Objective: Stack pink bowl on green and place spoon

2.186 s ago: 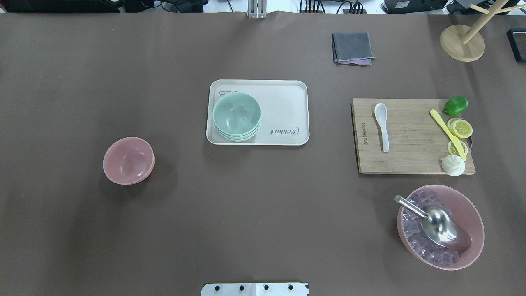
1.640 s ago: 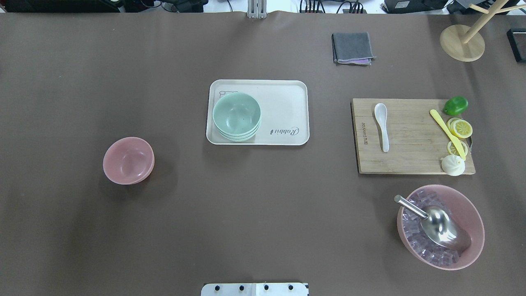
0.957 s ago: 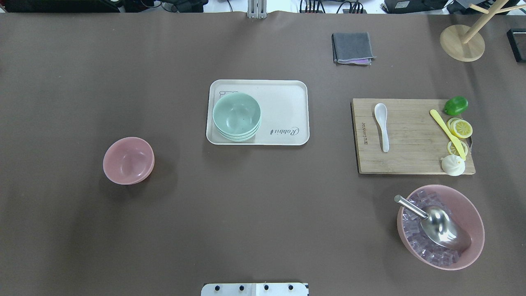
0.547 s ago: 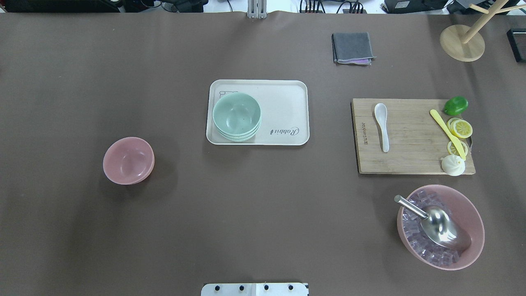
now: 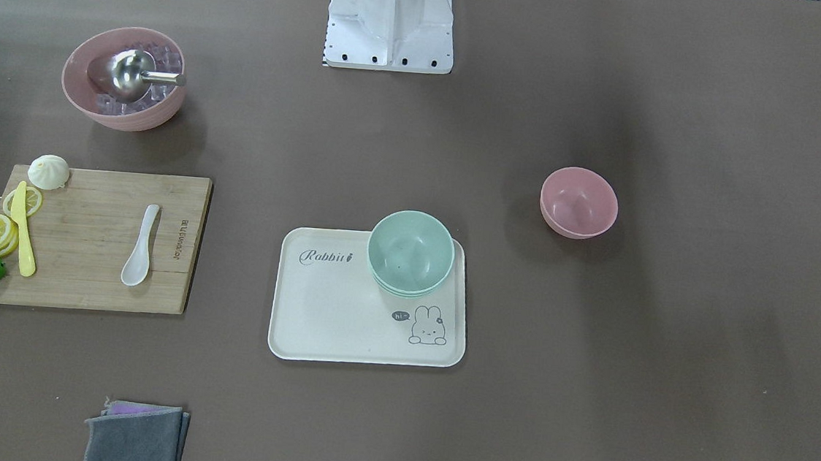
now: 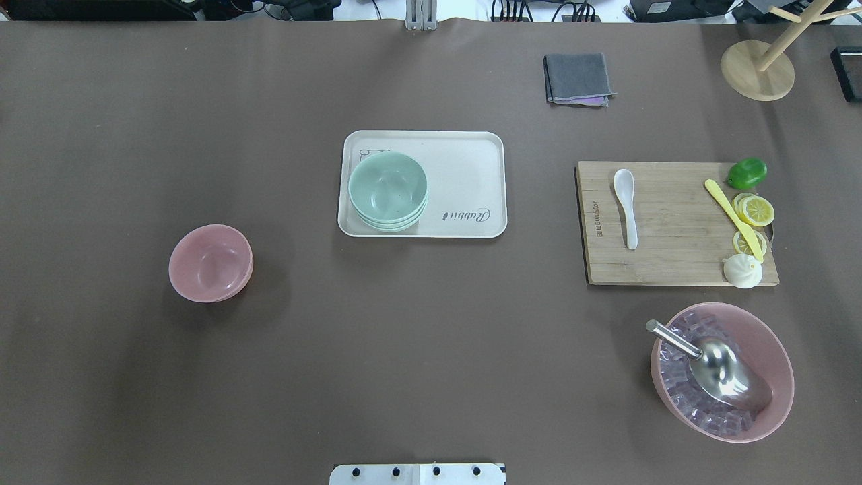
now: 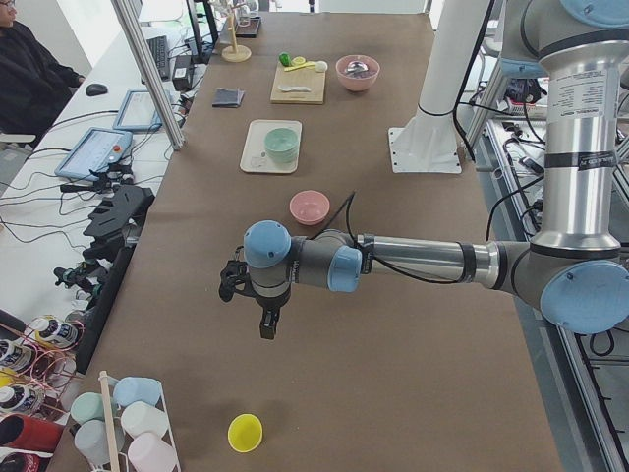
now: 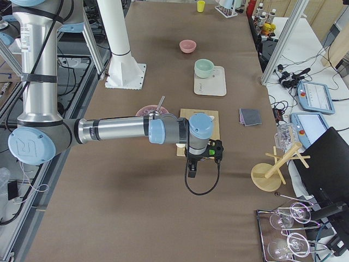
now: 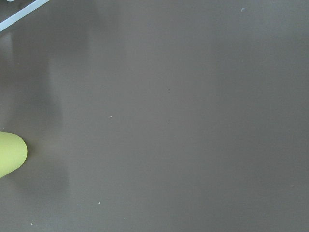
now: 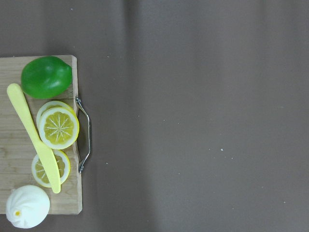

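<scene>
The small pink bowl (image 6: 211,263) stands alone on the brown table at the left. The green bowl (image 6: 388,190) sits on the left part of a cream tray (image 6: 471,168) at the centre. The white spoon (image 6: 626,202) lies on a wooden cutting board (image 6: 673,263) at the right. Neither gripper shows in the overhead or front views. My left gripper (image 7: 267,323) shows only in the exterior left view, hovering well short of the pink bowl (image 7: 310,206). My right gripper (image 8: 191,172) shows only in the exterior right view, beside the board. I cannot tell whether either is open or shut.
A large pink bowl (image 6: 774,350) with ice cubes and a metal scoop stands near the front right. A lime (image 6: 747,173), lemon slices, a yellow knife and a bun lie on the board's right end. A grey cloth (image 6: 578,78) and a wooden stand (image 6: 757,70) are far back. A yellow cup (image 7: 245,432) lies beyond my left gripper.
</scene>
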`<state>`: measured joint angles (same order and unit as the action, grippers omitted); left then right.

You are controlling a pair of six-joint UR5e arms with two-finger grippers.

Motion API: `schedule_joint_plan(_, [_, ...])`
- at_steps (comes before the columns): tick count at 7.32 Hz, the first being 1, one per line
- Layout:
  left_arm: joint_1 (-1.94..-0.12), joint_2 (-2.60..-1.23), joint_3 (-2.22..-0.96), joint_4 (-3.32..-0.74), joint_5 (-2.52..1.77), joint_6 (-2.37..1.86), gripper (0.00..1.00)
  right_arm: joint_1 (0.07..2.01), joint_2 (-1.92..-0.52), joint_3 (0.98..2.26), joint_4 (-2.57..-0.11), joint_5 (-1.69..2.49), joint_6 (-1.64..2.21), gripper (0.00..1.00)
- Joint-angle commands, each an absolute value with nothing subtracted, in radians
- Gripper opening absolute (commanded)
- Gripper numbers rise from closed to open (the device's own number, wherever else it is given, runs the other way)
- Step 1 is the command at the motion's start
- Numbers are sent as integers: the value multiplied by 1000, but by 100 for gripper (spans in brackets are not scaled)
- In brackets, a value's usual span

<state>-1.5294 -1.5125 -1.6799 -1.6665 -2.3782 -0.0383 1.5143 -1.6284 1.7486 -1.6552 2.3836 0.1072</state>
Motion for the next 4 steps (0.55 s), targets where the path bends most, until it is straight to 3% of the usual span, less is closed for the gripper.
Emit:
schedule_joint_plan(1, [-1529, -1516, -1678, -1666, -2378, -38, 98, 1514, -1628, 1755, -1655, 2387, 107, 100])
schedule_joint_plan(4, [-1529, -1516, -1678, -1666, -2378, -38, 98, 1514, -1629, 1759, -1657, 2387, 107, 100])
